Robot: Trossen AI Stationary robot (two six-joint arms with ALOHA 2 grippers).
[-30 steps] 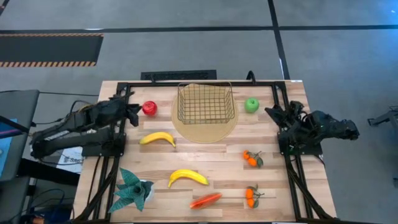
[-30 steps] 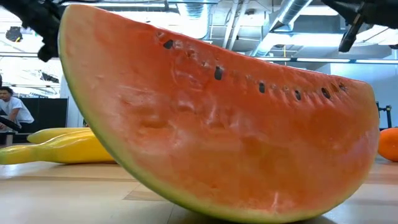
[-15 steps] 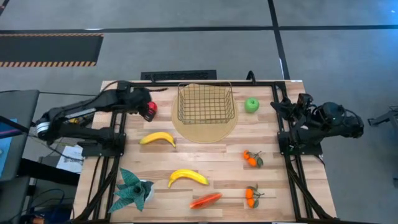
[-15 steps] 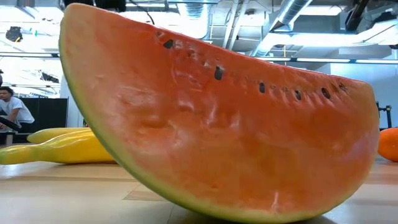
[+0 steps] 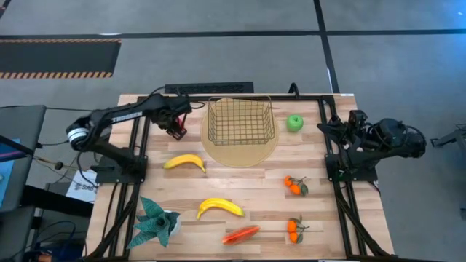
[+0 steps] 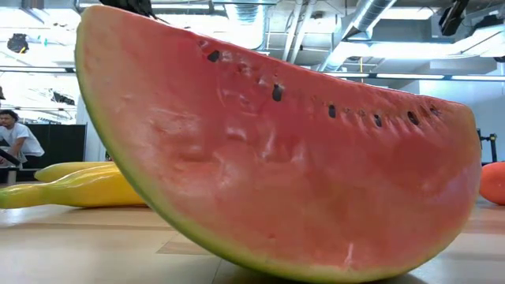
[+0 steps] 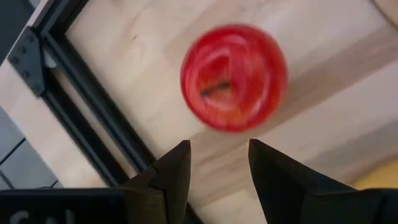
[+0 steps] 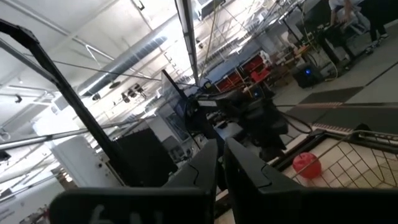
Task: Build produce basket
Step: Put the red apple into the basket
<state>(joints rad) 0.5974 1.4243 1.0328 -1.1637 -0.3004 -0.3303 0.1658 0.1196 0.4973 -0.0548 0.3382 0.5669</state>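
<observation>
The gold wire basket [image 5: 241, 121] stands on a round tan mat [image 5: 240, 151] at the table's far middle. The red apple [image 7: 234, 78] lies left of it. My left gripper [image 7: 219, 155] hovers open just above the apple, pointing down, and mostly covers it in the high view [image 5: 178, 132]. A green apple [image 5: 294, 123] sits right of the basket. Two bananas [image 5: 185, 161] [image 5: 220, 207], two tangerine clusters [image 5: 295, 185] [image 5: 293, 229] and a watermelon slice [image 5: 241, 234] lie nearer. My right gripper [image 8: 221, 158] waits slightly open at the right edge [image 5: 324, 129].
A teal spiky plant [image 5: 155, 222] stands at the near left corner. Black frame rails [image 7: 81, 118] run along the table's left and right sides. In the low view the watermelon slice [image 6: 276, 150] fills the picture, with a banana [image 6: 71, 185] behind it. A person [image 6: 12, 138] sits far off.
My left gripper has come down by the red apple and turned to point down. My right gripper has risen a little. No fruit has moved.
</observation>
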